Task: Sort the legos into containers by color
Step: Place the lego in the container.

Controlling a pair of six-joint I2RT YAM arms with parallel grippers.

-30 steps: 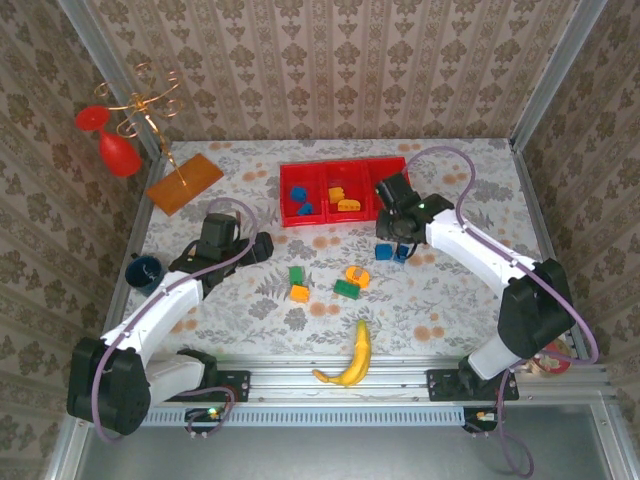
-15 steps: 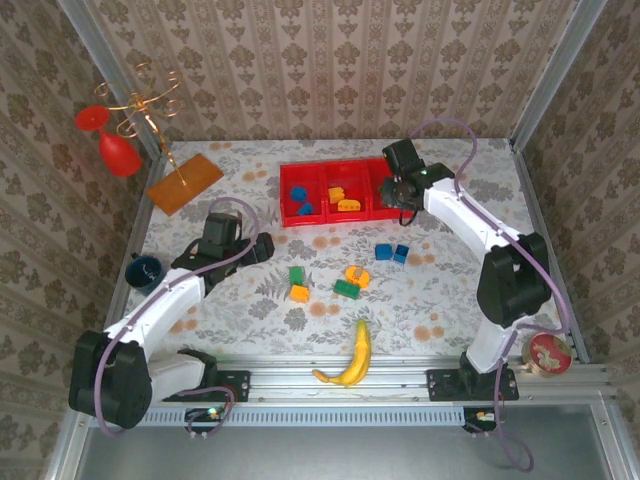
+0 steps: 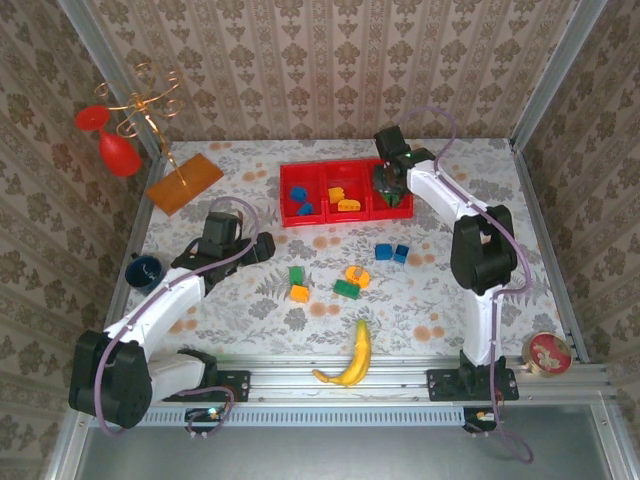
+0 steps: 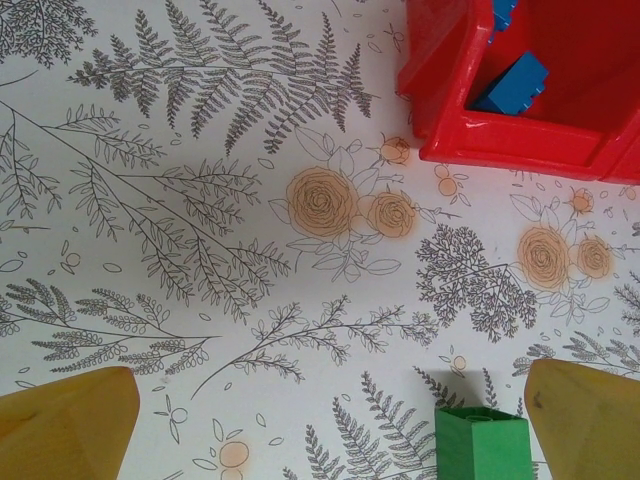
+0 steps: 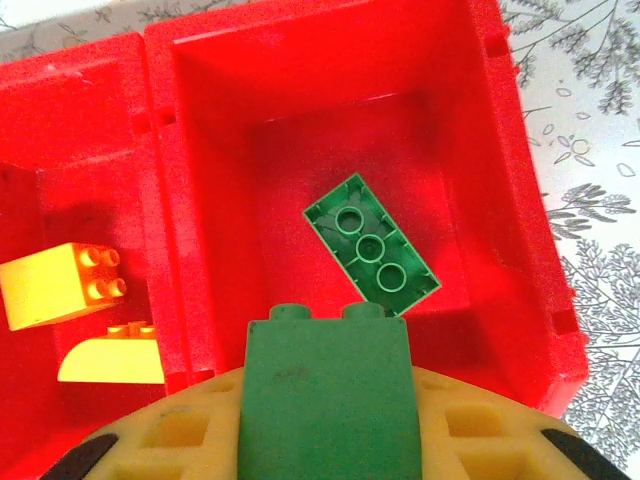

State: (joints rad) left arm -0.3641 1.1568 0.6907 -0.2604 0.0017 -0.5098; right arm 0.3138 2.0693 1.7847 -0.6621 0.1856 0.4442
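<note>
Floral-print tabletop, patterned wallpaper behind and to both sides. Long red tray at far centre. Left compartment: blue bricks. Middle compartment: orange bricks. Right compartment: flat green brick, hollow underside up. Just above that compartment: right gripper, clamped on a held green brick. Loose on the table, nearer than the tray: blue pair, green pieces, orange pieces. Left gripper to the tray's near left, jaws spread wide, empty, one loose green brick close by its finger. Banana at the near edge.
</note>
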